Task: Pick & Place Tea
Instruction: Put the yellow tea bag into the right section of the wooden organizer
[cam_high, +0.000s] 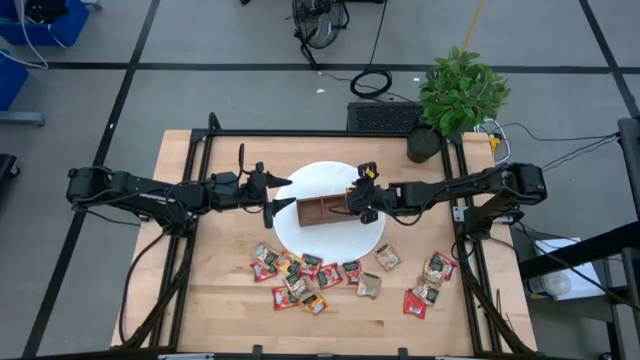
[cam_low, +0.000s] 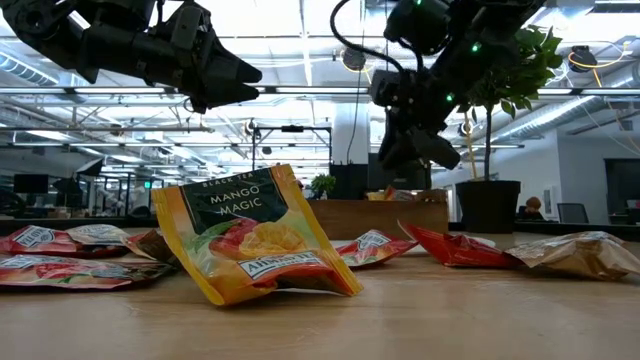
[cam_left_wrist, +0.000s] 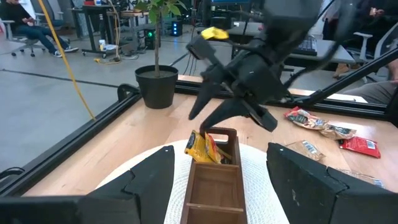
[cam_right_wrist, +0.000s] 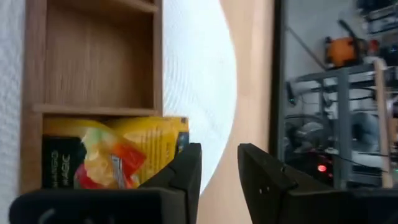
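A brown wooden tray (cam_high: 322, 209) with three compartments lies on a round white mat (cam_high: 330, 238). Two yellow tea sachets lean in the tray's right-end compartment (cam_left_wrist: 202, 149). My right gripper (cam_high: 362, 200) hovers open just above that end (cam_left_wrist: 231, 119), with only mat and table showing between its fingers (cam_right_wrist: 219, 165). My left gripper (cam_high: 288, 195) is wide open, level with the tray's left end and short of it (cam_left_wrist: 221, 149). Several red, tan and yellow sachets (cam_high: 300, 275) lie flat on the table near the near edge. In the low view a yellow "Mango Magic" sachet (cam_low: 250, 245) stands up on its lower edge.
More sachets lie toward the near right (cam_high: 430, 285), with two singles (cam_high: 387, 258) by the mat. A potted plant (cam_high: 425, 145) stands at the far right corner. Black frame rails (cam_high: 200, 160) border the table. The tray's other two compartments (cam_right_wrist: 99, 56) hold nothing.
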